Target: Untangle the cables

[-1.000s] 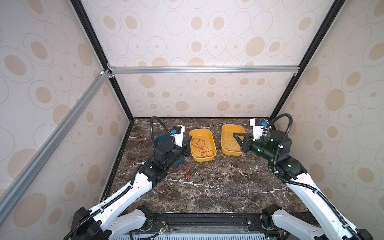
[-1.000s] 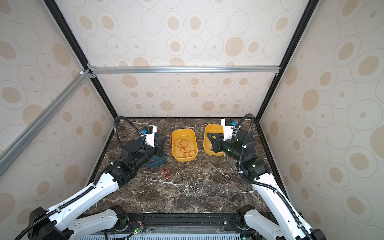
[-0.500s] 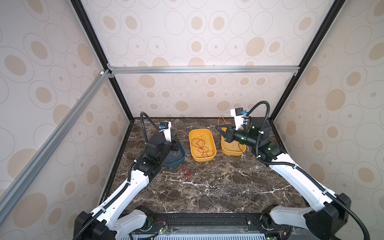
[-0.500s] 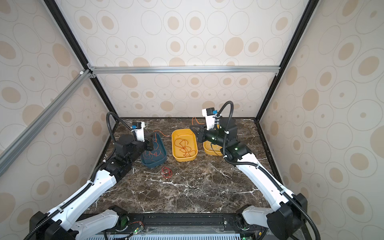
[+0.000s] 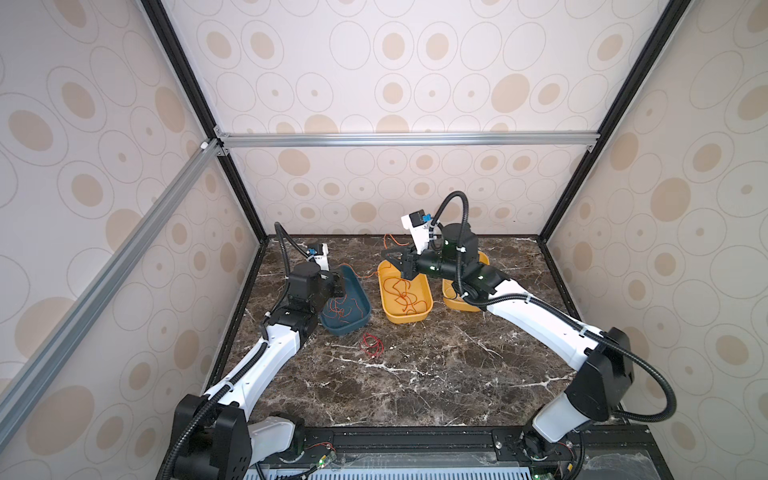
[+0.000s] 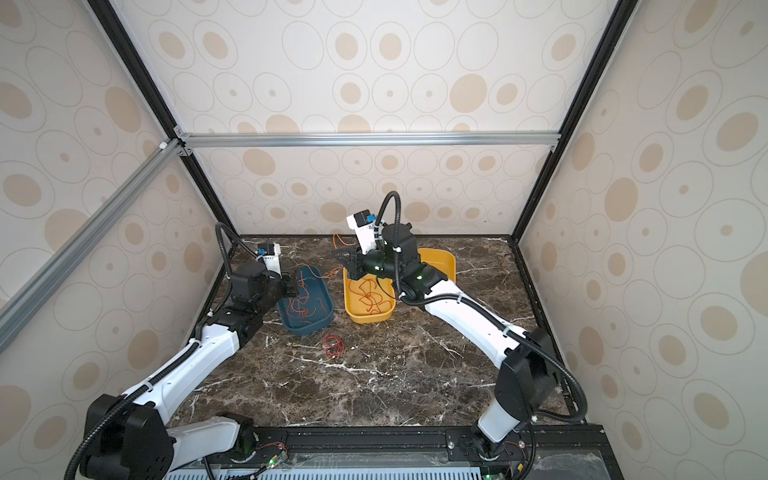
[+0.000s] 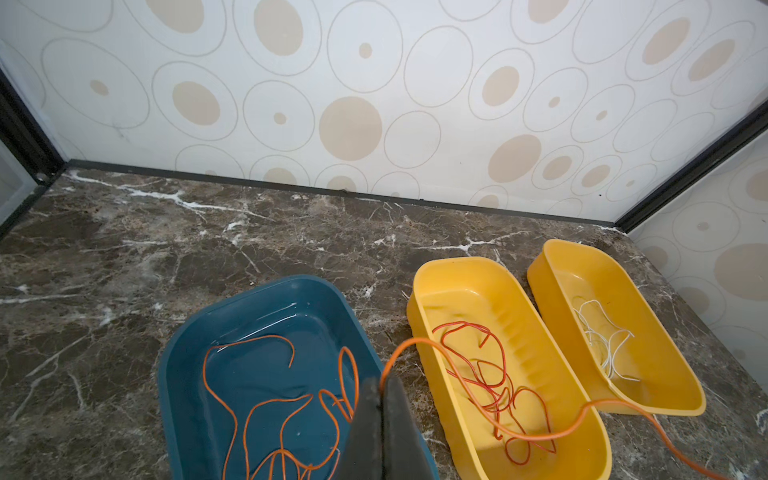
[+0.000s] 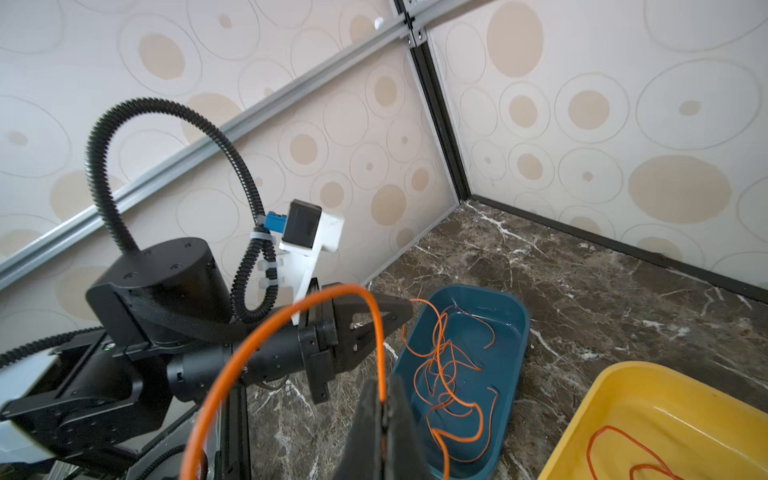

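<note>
left gripper [image 7: 380,384] pinched tight on a thin orange cable [image 8: 377,340] | right gripper [image 8: 382,395] clamped on the same one, strung between them | white cables [image 7: 602,336] in a yellow plastic tray [image 7: 582,270]: we only catch them on the left wrist cam, right arm [image 5: 532,316] mostly covers it in both top views | small red cable coil [image 5: 372,345] on the dark marble tabletop [image 5: 415,374]: top views only

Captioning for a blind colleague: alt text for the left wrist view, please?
The shut left gripper pinches an orange cable that arcs across a yellow tray of red cables. A blue tray holds more orange cables, and a second yellow tray holds white cables, all on a marble tabletop.
</note>
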Robot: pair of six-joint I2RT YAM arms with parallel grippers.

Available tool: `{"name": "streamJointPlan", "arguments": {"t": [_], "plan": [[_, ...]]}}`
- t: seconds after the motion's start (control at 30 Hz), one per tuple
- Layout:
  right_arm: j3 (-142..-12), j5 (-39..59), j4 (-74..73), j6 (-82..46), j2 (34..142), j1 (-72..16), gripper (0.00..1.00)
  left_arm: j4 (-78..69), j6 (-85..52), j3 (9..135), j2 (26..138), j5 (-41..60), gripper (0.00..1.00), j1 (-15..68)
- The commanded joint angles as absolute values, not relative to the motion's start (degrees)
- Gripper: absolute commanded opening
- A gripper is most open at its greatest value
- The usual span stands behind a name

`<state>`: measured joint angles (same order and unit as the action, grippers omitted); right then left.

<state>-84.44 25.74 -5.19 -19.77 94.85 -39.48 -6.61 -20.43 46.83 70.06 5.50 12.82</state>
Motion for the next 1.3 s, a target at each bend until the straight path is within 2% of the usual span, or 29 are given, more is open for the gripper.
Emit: {"name": "streamJointPlan", "arguments": {"t": [0.0, 0.23, 0.37, 0.7, 1.03, 1.27], "plan": [[-88.50, 25.77, -5.89, -17.68, 98.60, -40.93, 0.00, -7.47, -21.46, 46.80, 71.46, 8.61, 0.12, 11.20], [-93.40, 26.64, -6.15, -19.54, 107.08, -41.83, 0.00, -0.25, -21.45, 47.36, 71.21, 7.83, 0.57, 9.40], [-96.46, 27.29, -5.53, -20.30, 111.09, -42.19, 0.00, 1.57, -21.96, 45.78, 67.11, 4.57, 0.68, 8.97], [-105.89, 28.56, -0.17, -21.98, 122.13, -44.29, 0.00, 4.29, -24.66, 41.68, 57.69, 2.93, 0.71, 8.17], [-118.87, 28.92, 13.79, -23.96, 134.77, -45.94, 0.00, 3.87, -25.75, 39.79, 54.11, 4.72, 0.71, 7.73], [-124.46, 26.30, 25.97, -21.01, 138.64, -47.07, 0.09, 3.43, -26.02, 38.96, 53.93, 4.81, 0.71, 7.47]]}}
